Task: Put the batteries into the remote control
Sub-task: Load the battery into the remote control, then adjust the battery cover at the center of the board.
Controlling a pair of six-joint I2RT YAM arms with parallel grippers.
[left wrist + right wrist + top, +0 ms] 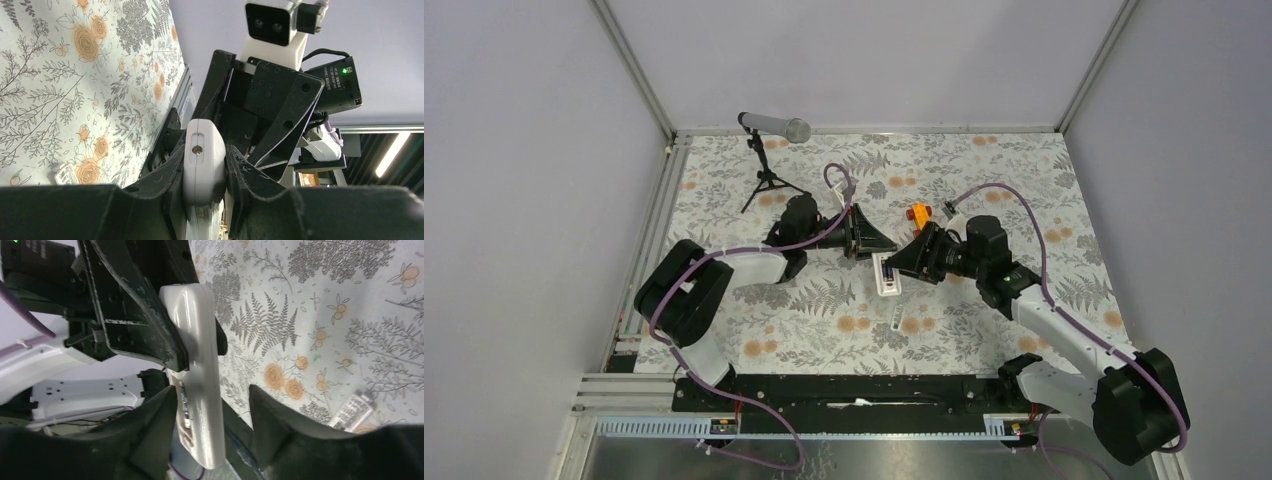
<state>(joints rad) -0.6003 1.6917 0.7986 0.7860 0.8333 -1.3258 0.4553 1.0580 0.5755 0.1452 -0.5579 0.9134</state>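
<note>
Remote control (887, 275): just near-left of the orange toy car (919, 212). Left gripper (204, 170): fingers clamped tight on one end of the remote. Right gripper (211, 390): fingers part open, straddling the remote's other end. One finger rests against its edge, the other stands clear. Small ribbed white piece (355, 411): flat on the floral mat (1024, 180), farther from the car than the remote is. Batteries: visible in the remote's open compartment.

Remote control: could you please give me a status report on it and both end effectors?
Left end effector shut on slim white remote control. Right end effector open astride it. Batteries visible. Nothing obstructing.
</note>
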